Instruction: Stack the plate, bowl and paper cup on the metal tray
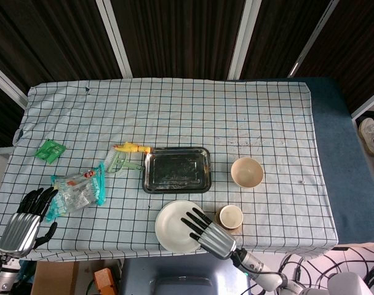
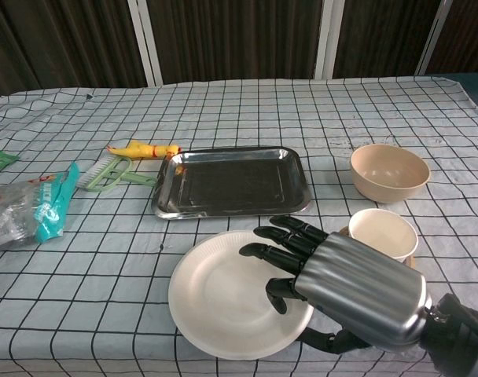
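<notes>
hand (image 2: 318, 263) over plate (image 2: 215, 302)

You are looking at one metal tray (image 1: 176, 170) and, lying around it, one plate (image 1: 173, 226), one bowl (image 1: 246, 172), one paper cup (image 1: 230, 217) — plus one yellow rubber chicken (image 1: 131, 147), one green brush (image 1: 118, 163), one plastic snack bag (image 1: 78, 190) and one green packet (image 1: 50, 150).

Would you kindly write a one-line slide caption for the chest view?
Right hand reaches over the white plate, fingers spread, beside the empty metal tray, paper cup and bowl.
</notes>
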